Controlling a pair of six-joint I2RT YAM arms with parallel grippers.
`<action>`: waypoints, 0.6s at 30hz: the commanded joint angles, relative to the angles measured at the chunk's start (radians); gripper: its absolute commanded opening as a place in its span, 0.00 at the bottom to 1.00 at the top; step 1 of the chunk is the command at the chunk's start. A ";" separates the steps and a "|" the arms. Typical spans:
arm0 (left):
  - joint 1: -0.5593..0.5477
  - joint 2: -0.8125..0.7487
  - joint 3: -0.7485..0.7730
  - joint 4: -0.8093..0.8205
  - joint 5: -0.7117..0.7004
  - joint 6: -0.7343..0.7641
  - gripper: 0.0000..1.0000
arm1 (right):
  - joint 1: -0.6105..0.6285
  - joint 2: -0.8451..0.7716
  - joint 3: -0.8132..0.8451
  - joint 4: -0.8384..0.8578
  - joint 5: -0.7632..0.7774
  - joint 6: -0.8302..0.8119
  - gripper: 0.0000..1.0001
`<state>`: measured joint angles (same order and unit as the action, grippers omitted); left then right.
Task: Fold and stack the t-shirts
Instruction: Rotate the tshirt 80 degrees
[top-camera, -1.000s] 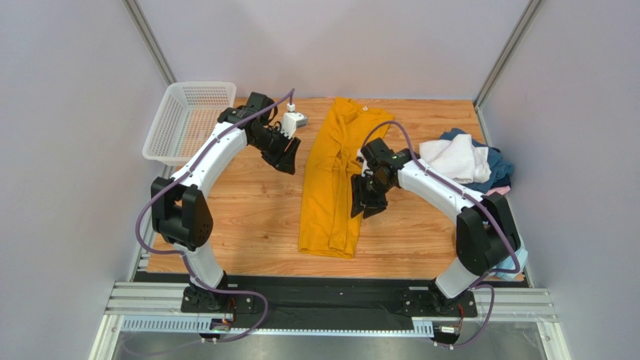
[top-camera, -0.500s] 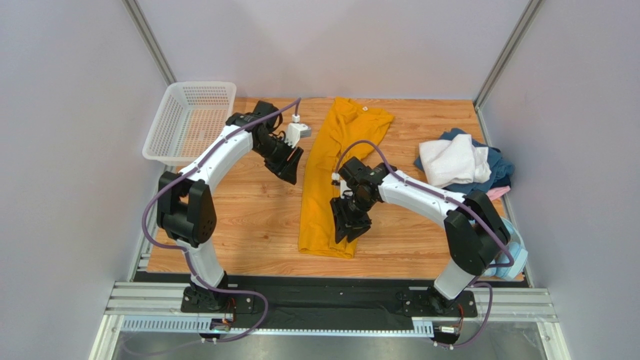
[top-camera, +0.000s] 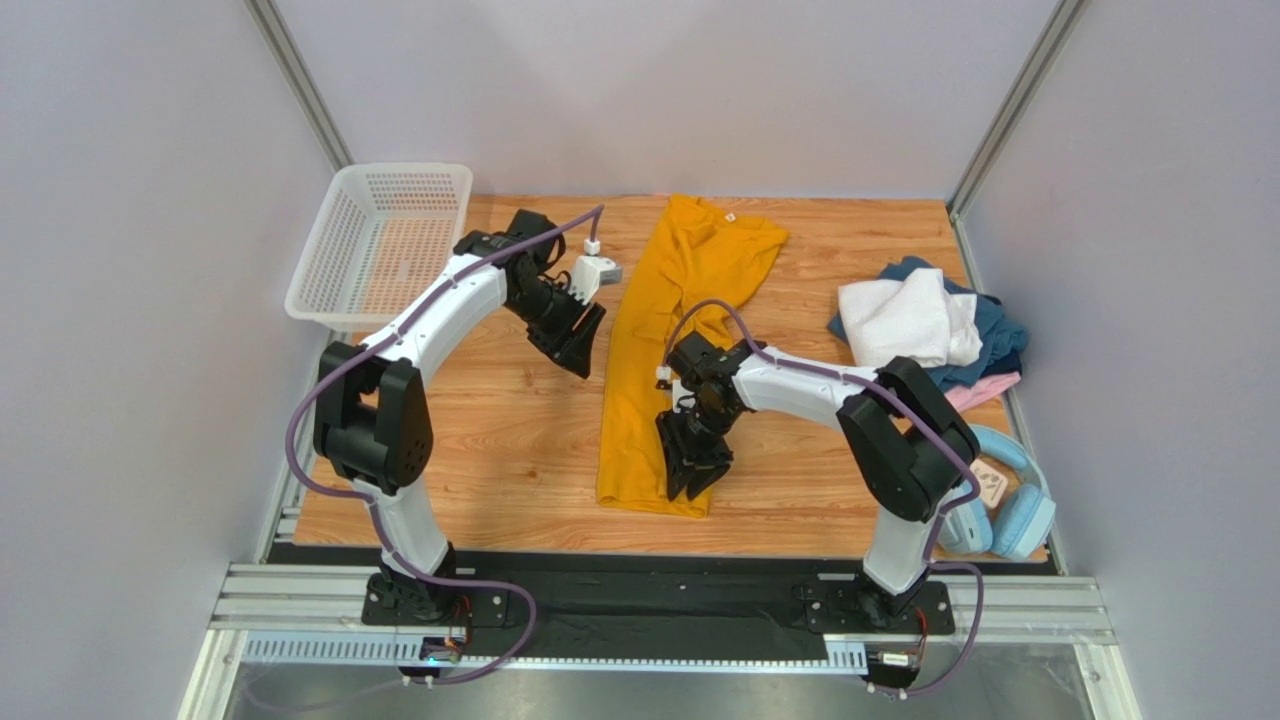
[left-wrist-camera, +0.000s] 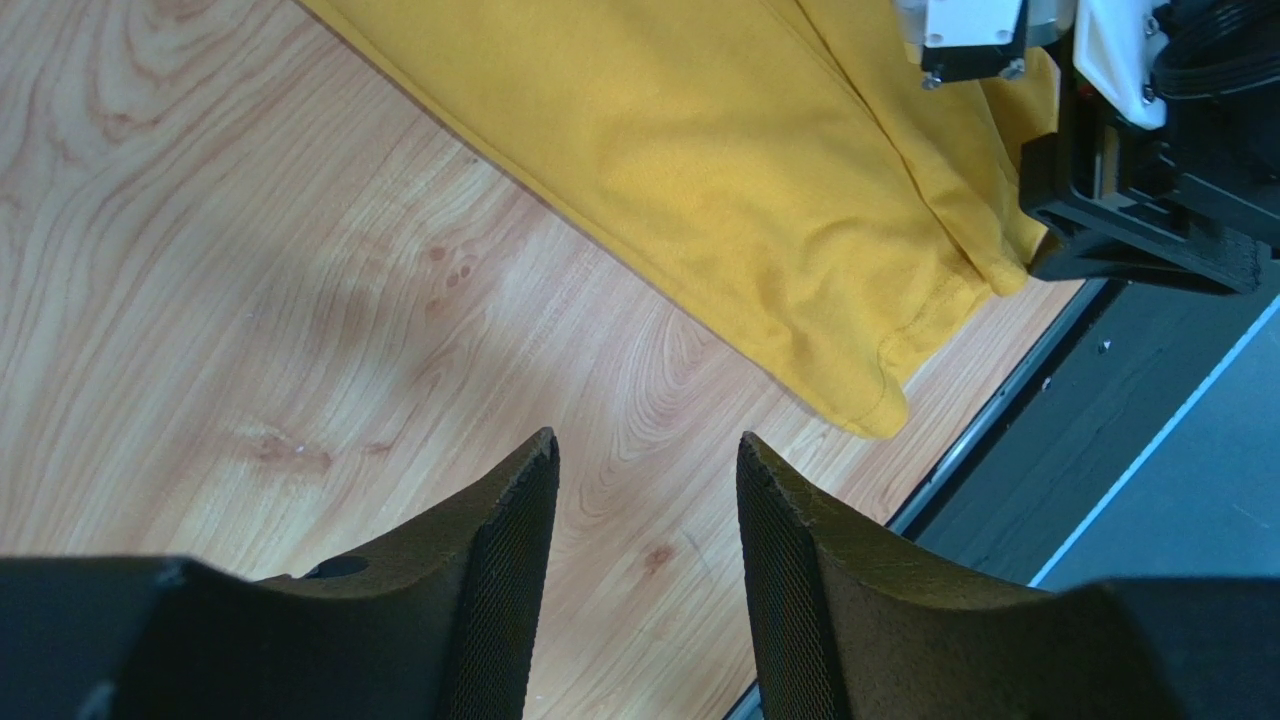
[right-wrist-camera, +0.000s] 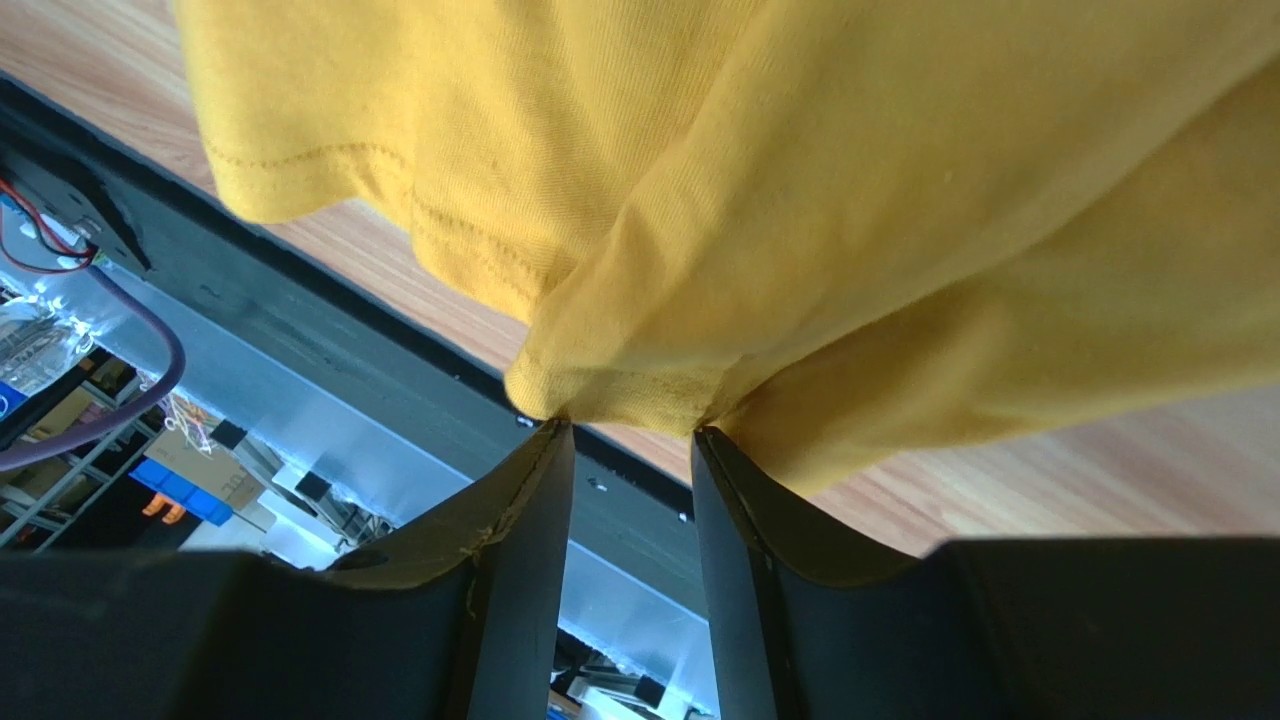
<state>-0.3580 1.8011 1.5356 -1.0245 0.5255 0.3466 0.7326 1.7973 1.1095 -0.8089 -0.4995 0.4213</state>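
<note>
A mustard-yellow t-shirt (top-camera: 661, 345) lies folded into a long strip down the middle of the wooden table (top-camera: 496, 435). My right gripper (top-camera: 691, 465) is low over its near end. In the right wrist view the jaws of the right gripper (right-wrist-camera: 631, 428) stand apart, and a bunched fold of the yellow t-shirt (right-wrist-camera: 827, 180) touches both tips. My left gripper (top-camera: 571, 338) hovers open over bare wood left of the shirt. In the left wrist view nothing sits between the fingers of the left gripper (left-wrist-camera: 646, 443), and the yellow t-shirt (left-wrist-camera: 751, 165) lies beyond them.
White (top-camera: 902, 318), dark blue (top-camera: 1004, 338) and pink (top-camera: 984, 390) t-shirts lie heaped at the right edge. A white mesh basket (top-camera: 376, 240) stands at the back left. Light-blue headphones (top-camera: 1022, 510) rest at the near right corner. A black rail (top-camera: 661, 578) runs along the near edge.
My right gripper has moved down the yellow shirt toward its near hem and narrowed slightly. The left gripper has shifted a little. The headphones are now uncovered.
</note>
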 joint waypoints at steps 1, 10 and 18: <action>-0.001 -0.037 -0.020 -0.006 0.011 0.026 0.54 | 0.004 0.023 0.000 0.069 -0.011 -0.009 0.40; -0.001 -0.046 -0.034 -0.013 0.014 0.035 0.54 | 0.005 -0.026 -0.046 0.076 0.013 -0.001 0.39; -0.001 -0.055 -0.035 -0.013 0.007 0.038 0.54 | 0.007 -0.030 -0.051 0.099 -0.001 0.025 0.14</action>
<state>-0.3580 1.7985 1.5009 -1.0306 0.5220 0.3511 0.7326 1.8141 1.0534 -0.7479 -0.4973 0.4313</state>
